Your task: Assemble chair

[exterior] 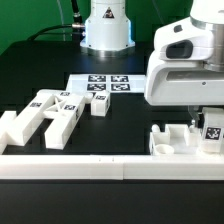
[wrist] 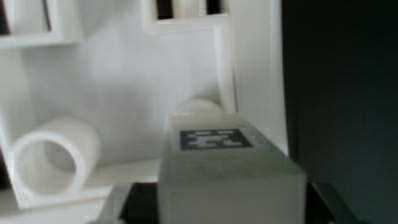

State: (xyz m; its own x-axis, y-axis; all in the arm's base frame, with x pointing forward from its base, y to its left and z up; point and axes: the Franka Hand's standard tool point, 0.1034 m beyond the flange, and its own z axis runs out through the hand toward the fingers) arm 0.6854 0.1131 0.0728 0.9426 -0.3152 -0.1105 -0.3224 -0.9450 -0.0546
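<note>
Closed on a tagged white block [wrist: 217, 165], the hand [wrist: 217, 205] is shown in the wrist view with its dark fingers [wrist: 118, 205] set against the block's two sides, the jaws parted only as far as the block is wide. Just beyond the held block a white plate [wrist: 125, 90] with a raised ring [wrist: 54, 160] is seen; whether block and plate touch cannot be told. In the exterior view the hand [exterior: 205, 125] is placed at the exterior view's right, over the same plate [exterior: 178, 140], which is laid on the dark tabletop [exterior: 130, 128] just behind the border rail [exterior: 90, 165]. Other chair parts [exterior: 50, 115] are clustered at the exterior view's left, well apart from the hand. One small block [exterior: 100, 105] is set just in front of the marker board [exterior: 100, 85].
</note>
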